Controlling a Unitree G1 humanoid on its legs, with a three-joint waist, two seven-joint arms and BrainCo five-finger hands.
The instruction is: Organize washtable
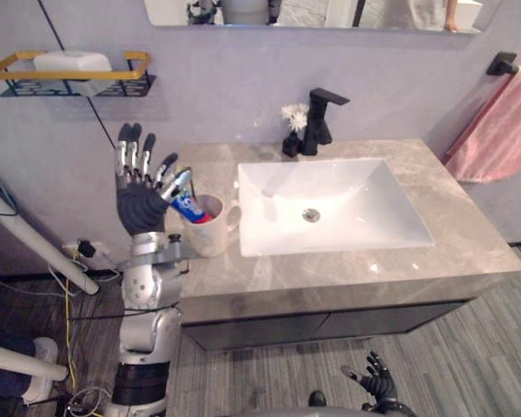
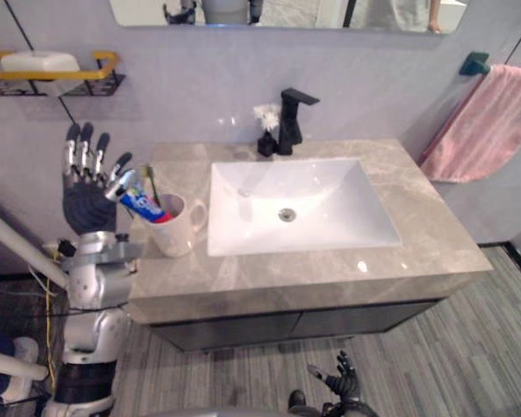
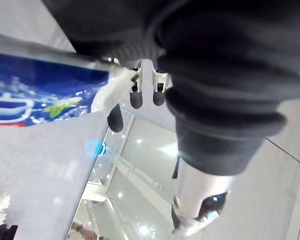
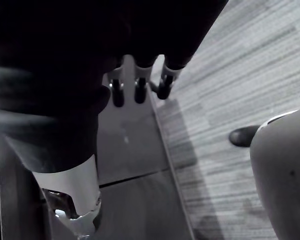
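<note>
The left arm rises straight up at the lower left of the frame, just beside the worktop's [image 1: 469, 234] left end. The left hand [image 1: 141, 204] is held high with its palm facing away from the camera. Its fingers [image 1: 136, 155] stand straight and fanned apart, pointing up at the wall, and the thumb [image 1: 168, 167] angles out towards the right. Nothing is curled: the hand is fully spread and grips nothing.

A blue, red and white toothpaste tube [image 1: 189, 208] stands in a cream mug [image 1: 210, 233] near the worktop's left edge. It leans left, so its upper end meets the hand at the thumb's side. The left wrist view shows the same tube [image 3: 40, 95] lying across the base of the hand, with the thumb straight beside it. Whether the thumb presses on the tube or only touches it cannot be told.

The mug sits just left of the white sink [image 1: 347, 200], its handle turned towards the basin.

The right hand [image 1: 380, 382] hangs low at the bottom centre-right of the frame, over the grey plank floor [image 1: 469, 365] in front of the cabinet. Its fingers are loosely spread and hold nothing.

Behind the sink stand a black tap [image 1: 319, 117] and, touching its left side, a small white flower [image 1: 295, 115] in a dark pot. A pink towel [image 1: 504, 130] hangs on a rail at the upper right. A yellow-rimmed wall shelf [image 1: 17, 61] at the upper left carries a white bar of soap [image 1: 72, 61].
</note>
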